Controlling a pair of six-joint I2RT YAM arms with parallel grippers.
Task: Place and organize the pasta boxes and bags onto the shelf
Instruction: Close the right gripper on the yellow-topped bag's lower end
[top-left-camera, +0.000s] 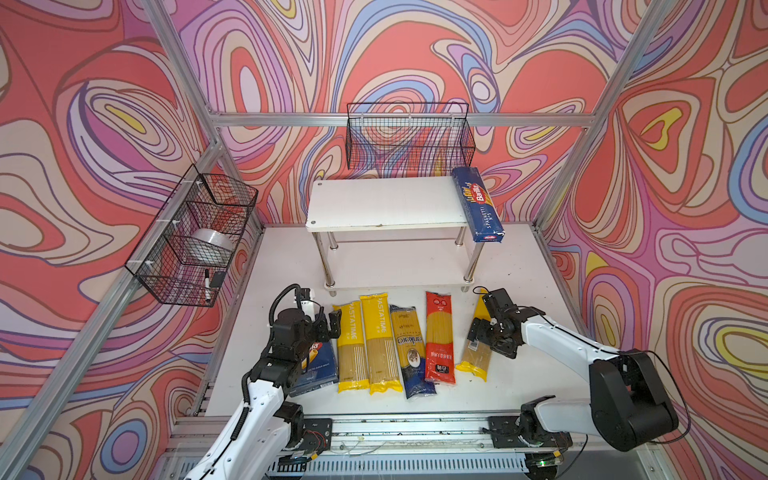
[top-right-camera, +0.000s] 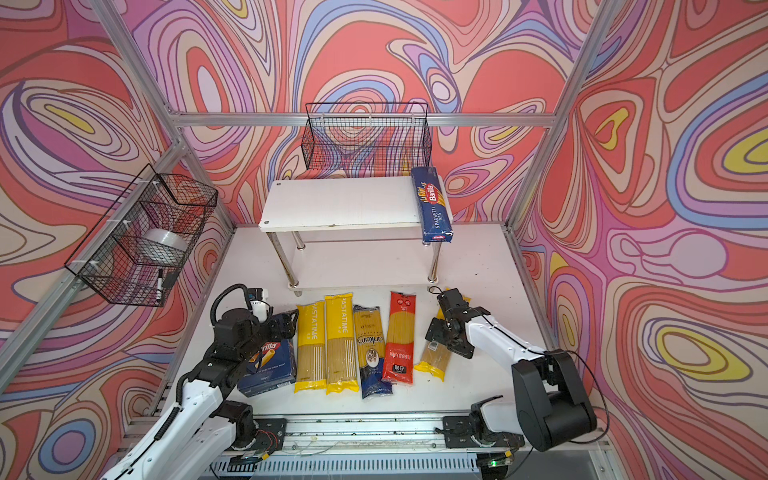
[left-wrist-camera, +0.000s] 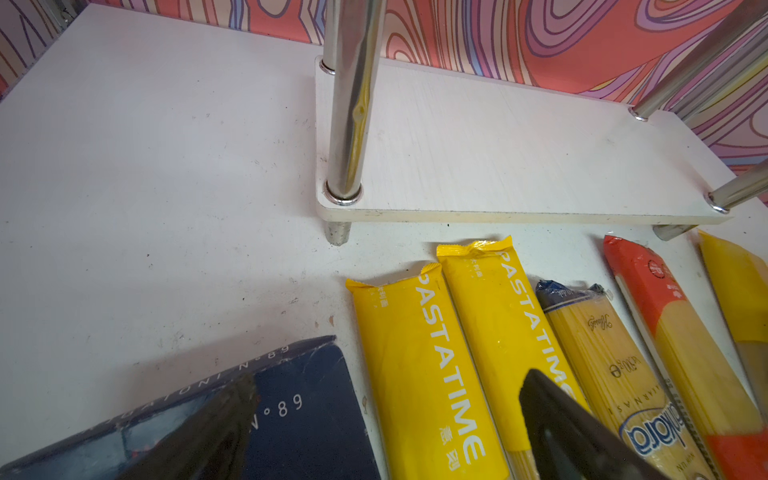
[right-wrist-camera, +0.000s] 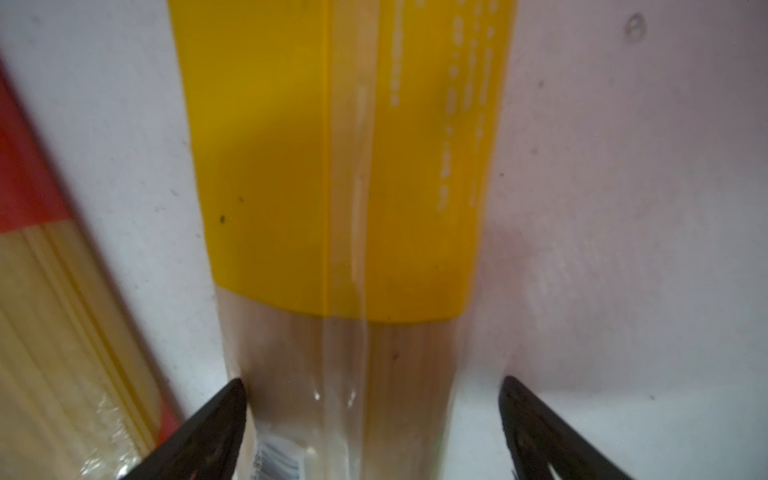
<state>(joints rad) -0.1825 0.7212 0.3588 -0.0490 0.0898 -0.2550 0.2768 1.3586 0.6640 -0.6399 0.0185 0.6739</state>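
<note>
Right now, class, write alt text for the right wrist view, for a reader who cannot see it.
The open right tool straddles a clear spaghetti bag with a yellow end, lying on the white table; its jaws stand either side of the bag, not closed on it. A red-ended bag lies beside it, apart.

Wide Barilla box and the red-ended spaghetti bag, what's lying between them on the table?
Counting from the box: first PASTATIME bag, second PASTATIME bag, then the gold-and-navy bag, side by side, seen in both top views.
</note>
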